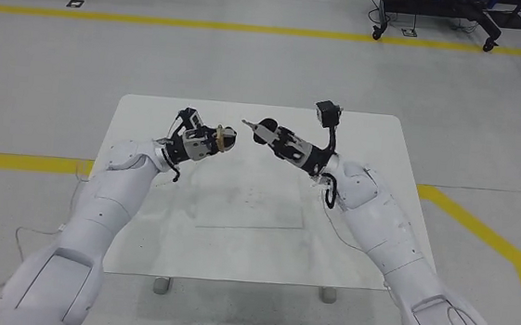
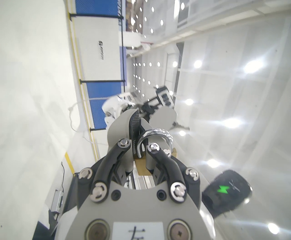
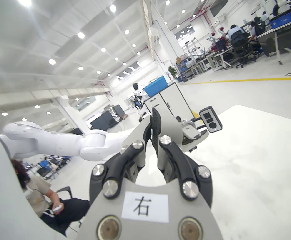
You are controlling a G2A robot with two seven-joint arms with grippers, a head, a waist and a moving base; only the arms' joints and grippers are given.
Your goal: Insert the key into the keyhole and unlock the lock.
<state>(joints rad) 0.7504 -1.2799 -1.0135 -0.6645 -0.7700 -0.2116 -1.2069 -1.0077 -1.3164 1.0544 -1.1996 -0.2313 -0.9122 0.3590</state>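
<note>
Grey fingers of the left gripper (image 2: pixel 139 120) are clamped on the brass lock (image 2: pixel 142 167), whose chrome shackle (image 2: pixel 156 133) arches away from the wrist. The right gripper (image 3: pixel 151 118) has its pads pressed together on the slim silver key (image 1: pixel 247 123), and the key's tip points past the lock. Both are held in the air above the far half of the white table (image 1: pixel 253 246), the key tip a short way from the lock, not touching it.
</note>
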